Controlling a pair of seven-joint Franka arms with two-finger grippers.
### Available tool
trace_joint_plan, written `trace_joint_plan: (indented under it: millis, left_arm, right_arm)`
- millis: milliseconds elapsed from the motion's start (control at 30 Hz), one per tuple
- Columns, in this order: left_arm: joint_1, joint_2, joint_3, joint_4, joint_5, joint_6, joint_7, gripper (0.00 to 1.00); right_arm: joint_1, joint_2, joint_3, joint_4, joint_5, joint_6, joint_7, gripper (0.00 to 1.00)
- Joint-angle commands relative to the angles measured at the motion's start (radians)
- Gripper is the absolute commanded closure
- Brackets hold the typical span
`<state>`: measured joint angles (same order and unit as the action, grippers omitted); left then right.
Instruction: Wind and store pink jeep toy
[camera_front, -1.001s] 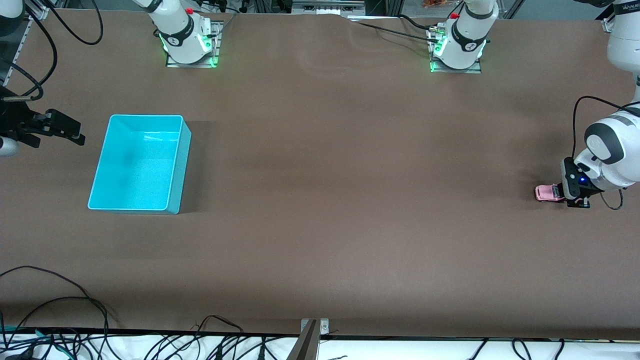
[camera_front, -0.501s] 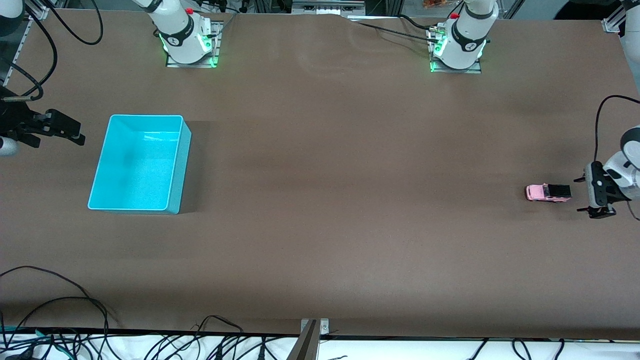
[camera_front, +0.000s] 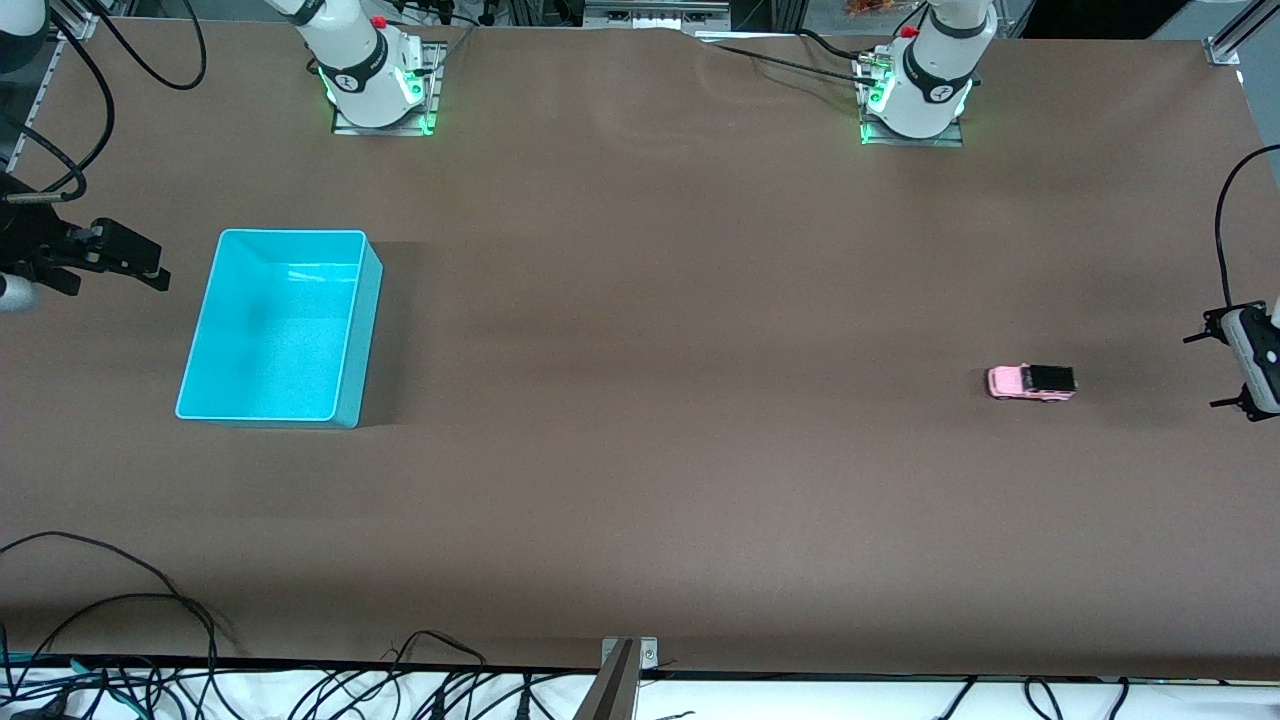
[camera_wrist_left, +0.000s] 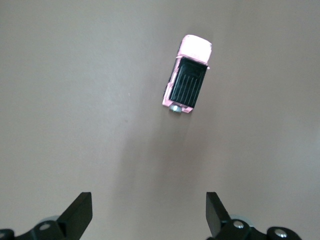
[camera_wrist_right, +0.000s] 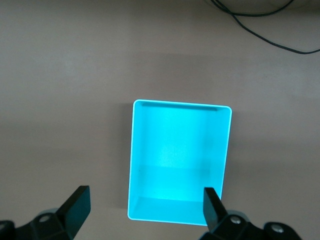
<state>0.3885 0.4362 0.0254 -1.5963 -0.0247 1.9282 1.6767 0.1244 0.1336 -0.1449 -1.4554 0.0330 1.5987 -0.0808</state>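
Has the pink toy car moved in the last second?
Yes. The pink toy car has rolled along the table toward the blue bin, away from the open left pincer.

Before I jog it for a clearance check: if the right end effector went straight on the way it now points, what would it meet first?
Probably the cyan bin, which lies between the open right end effector's fingers; depth is unclear.
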Motion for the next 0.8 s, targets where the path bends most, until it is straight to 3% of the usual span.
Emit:
trace_joint_plan:
  millis: [0,234,501,768]
  left_arm:
    - [-0.011,-0.025,-0.028,0.051,-0.023,-0.109,-0.170,0.00]
    - [-0.022,-0.025,-0.101,0.162,-0.008,-0.280,-0.402,0.00]
    - [-0.112,-0.037,-0.104,0.246,-0.009,-0.414,-0.639,0.00]
    - [-0.201,-0.083,-0.104,0.253,-0.008,-0.478,-0.882,0.00]
  right_arm:
    - [-0.003,-0.012,0.002,-0.011,-0.008,-0.003,-0.007,0.00]
    - [-0.003,-0.012,0.002,-0.011,-0.008,-0.003,-0.007,0.00]
    - [-0.003,-0.012,0.002,-0.011,-0.008,-0.003,-0.007,0.00]
    - [-0.005,-0.012,0.002,-0.011,-0.008,-0.003,-0.007,0.00]
